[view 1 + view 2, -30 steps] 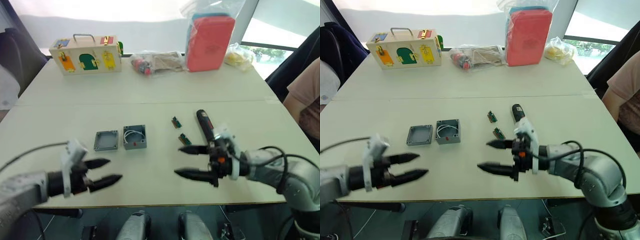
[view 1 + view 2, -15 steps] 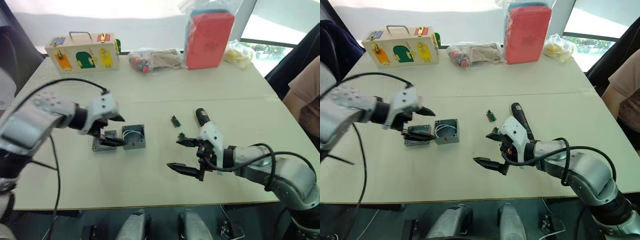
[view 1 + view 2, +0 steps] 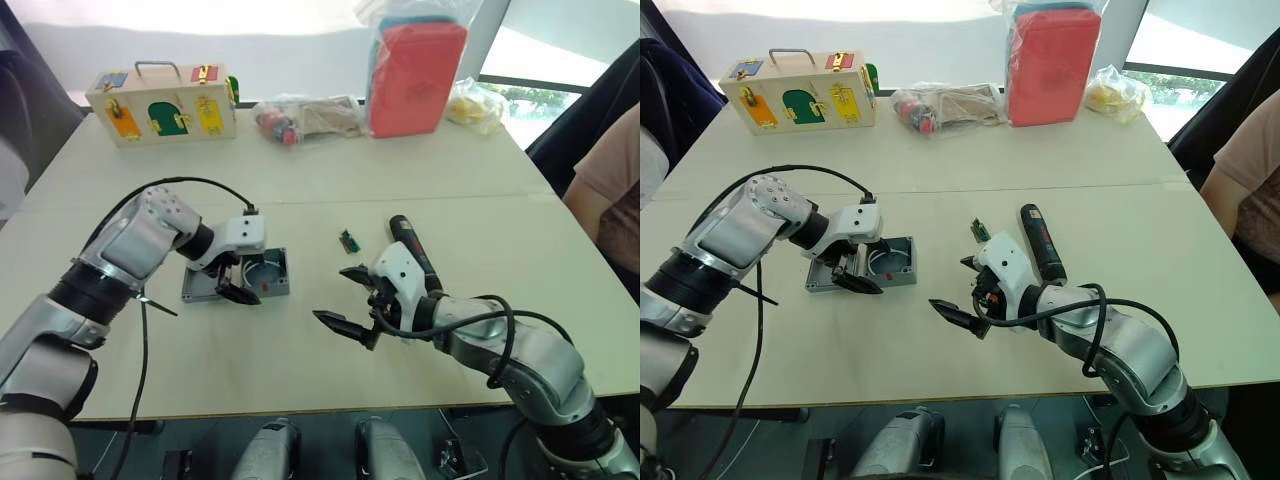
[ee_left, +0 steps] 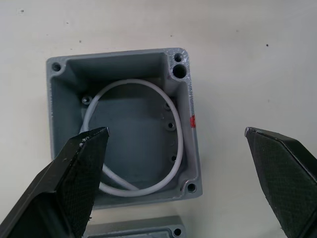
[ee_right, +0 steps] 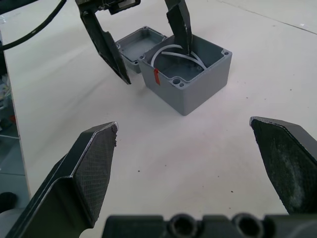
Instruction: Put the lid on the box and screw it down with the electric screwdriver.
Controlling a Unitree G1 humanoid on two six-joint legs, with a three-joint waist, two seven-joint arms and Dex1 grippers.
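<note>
Two pincers, both wide open and empty — your left pincer (image 3: 232,278) straddles the box (image 4: 124,134), about to close on its wall; right pincer (image 3: 345,298) waits.

Daylight pours in from the windows behind the far end of the table (image 3: 330,180), so strong there that the panes wash out to plain white. The tabletop is evenly bright, with only soft, faint shadows under the arms and beside the box (image 3: 266,276). The head views bend slightly at their edges. Up close, the box (image 4: 124,136) shows crisp, while the nearest black fingers (image 5: 81,183) look soft.
</note>
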